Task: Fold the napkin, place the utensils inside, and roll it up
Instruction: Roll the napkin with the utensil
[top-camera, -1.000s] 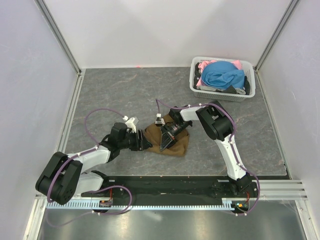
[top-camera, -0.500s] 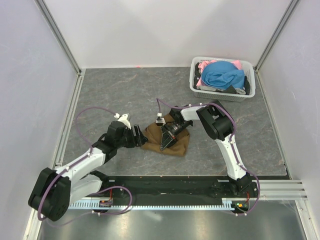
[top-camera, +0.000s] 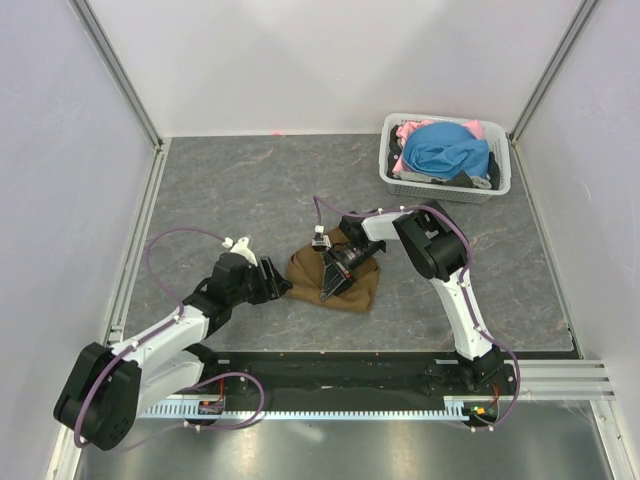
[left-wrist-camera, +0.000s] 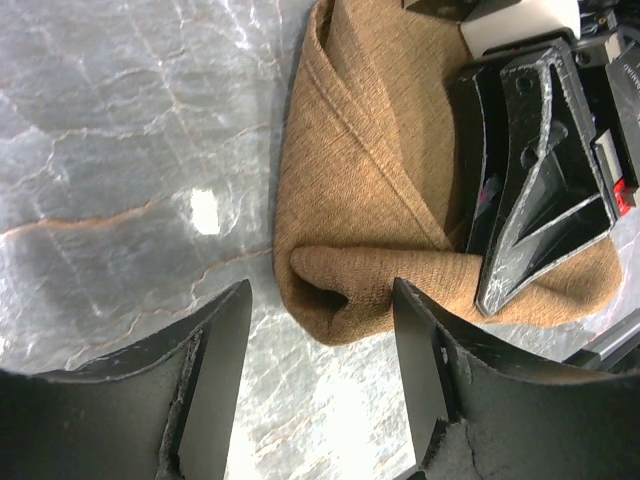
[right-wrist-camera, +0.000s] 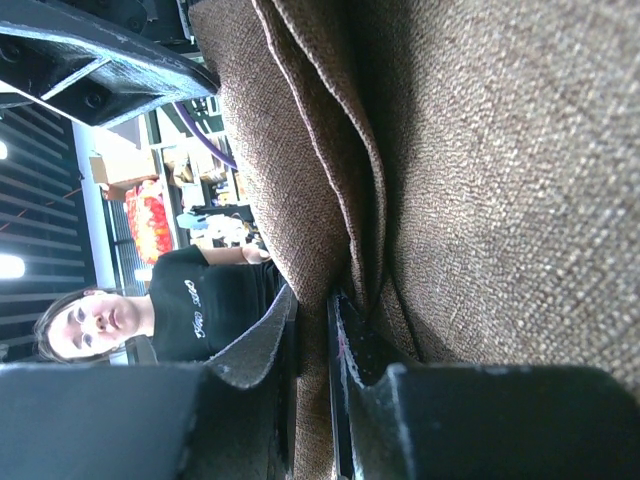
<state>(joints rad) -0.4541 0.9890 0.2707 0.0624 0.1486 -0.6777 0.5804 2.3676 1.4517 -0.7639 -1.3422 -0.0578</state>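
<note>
Right end effector pinches the napkin fold; left end effector, released at its nine o'clock, might snag and unroll it.

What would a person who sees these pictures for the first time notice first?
The folded brown napkin in the middle of the table draws the eye, with the right gripper shut on a fold of it and the open left gripper facing its left end. Next is the white basket at the far right corner, piled with blue and pink clothes.
</note>
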